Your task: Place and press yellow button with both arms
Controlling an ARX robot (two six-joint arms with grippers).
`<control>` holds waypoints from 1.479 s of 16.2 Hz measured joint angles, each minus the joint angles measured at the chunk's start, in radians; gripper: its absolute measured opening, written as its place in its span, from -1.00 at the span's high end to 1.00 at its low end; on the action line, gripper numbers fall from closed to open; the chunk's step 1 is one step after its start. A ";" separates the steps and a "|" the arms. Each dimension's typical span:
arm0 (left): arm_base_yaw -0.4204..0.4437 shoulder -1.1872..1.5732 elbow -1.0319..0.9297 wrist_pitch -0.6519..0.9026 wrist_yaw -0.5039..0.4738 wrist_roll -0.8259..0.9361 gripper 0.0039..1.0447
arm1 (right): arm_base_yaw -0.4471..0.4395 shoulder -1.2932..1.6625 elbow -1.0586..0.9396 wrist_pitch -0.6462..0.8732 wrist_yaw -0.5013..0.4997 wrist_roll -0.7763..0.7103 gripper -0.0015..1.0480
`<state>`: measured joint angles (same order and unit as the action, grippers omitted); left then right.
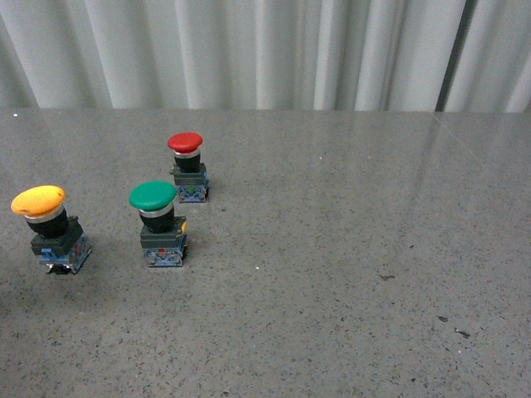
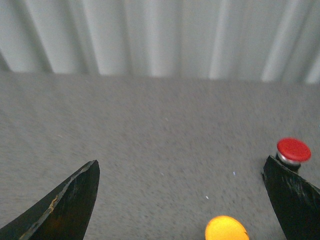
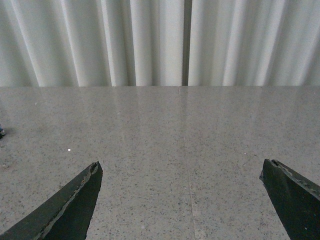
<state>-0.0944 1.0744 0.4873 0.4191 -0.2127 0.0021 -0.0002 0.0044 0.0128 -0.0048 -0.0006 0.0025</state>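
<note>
The yellow button (image 1: 51,230) stands upright on the grey table at the far left of the front view, its yellow-orange cap over a black body and blue-trimmed base. Neither arm shows in the front view. In the left wrist view my left gripper (image 2: 181,170) is open above the table, and the yellow button's cap (image 2: 226,228) shows between the fingers, nearer the one beside the red button. My right gripper (image 3: 181,169) is open over bare table, with nothing between its fingers.
A green-capped button (image 1: 159,222) stands right of the yellow one, and a red-capped button (image 1: 187,167) behind that; the red cap (image 2: 293,150) also shows in the left wrist view. A pale pleated curtain (image 1: 265,50) closes off the table's far edge.
</note>
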 joint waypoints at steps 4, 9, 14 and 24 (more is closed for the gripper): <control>-0.015 0.322 0.099 -0.065 0.132 -0.051 -0.88 | 0.000 0.000 0.000 0.000 0.000 0.000 -0.87; -0.029 0.416 0.085 -0.051 0.128 -0.080 -0.44 | 0.000 0.000 0.000 0.000 0.000 0.000 -0.87; -0.042 0.415 0.085 -0.047 0.126 -0.072 0.15 | 0.000 0.000 0.000 0.000 0.000 0.000 -0.87; -0.364 0.378 0.492 -0.157 0.009 -0.114 0.38 | 0.000 0.000 0.000 0.000 0.000 0.000 -0.87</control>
<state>-0.4580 1.4521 0.9791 0.2619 -0.2035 -0.1116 -0.0002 0.0044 0.0128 -0.0044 -0.0006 0.0025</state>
